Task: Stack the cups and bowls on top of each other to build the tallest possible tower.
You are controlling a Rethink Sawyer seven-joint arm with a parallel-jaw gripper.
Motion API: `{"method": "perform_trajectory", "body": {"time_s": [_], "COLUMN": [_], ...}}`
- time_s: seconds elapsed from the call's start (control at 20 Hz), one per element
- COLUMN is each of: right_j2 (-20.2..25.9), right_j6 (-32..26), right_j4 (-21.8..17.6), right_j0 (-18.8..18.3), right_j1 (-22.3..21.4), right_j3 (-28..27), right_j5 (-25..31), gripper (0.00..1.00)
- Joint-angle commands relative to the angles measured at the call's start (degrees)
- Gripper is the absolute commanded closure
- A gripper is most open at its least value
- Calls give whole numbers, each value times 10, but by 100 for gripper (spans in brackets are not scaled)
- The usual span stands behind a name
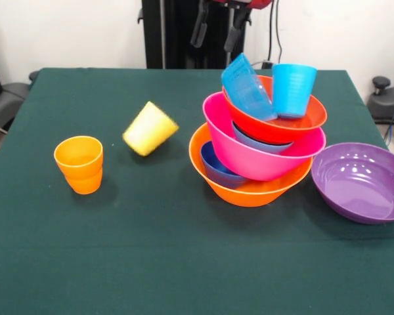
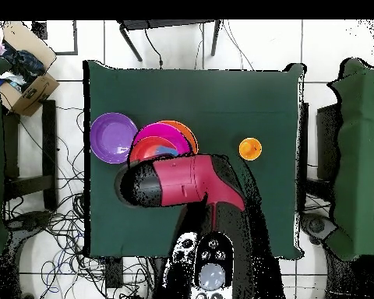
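On the worktop (image 1: 151, 262), from the left: orange cup (image 1: 79, 164) upright, yellow cup (image 1: 150, 128) tilted and blurred, then the leaning tower (image 1: 262, 141) on the orange bowl (image 1: 249, 190), blue cup (image 1: 293, 90) on top. Purple bowl (image 1: 361, 182) sits just beside it. The fingers (image 1: 217, 29) hang parted and empty above.

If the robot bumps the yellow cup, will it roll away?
Probably yes. The yellow cup sits tilted rather than upright, so a light nudge would likely roll it. Being wider at its mouth, it would probably curve instead of going straight. It looks like thin, glossy plastic, so likely light and somewhat slippery on the green tablecloth.
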Motion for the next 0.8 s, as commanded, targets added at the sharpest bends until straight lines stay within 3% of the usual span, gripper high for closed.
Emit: {"method": "perform_trajectory", "body": {"time_s": [0.05,0.55,0.8], "right_j2": [22,24,38], "right_j6": [25,25,-13], "right_j4": [-5,-8,-12], "right_j0": [-8,-10,-30], "right_j1": [1,3,8], "right_j3": [27,23,18], "right_j5": [29,30,33], "gripper": [0,0,0]}}
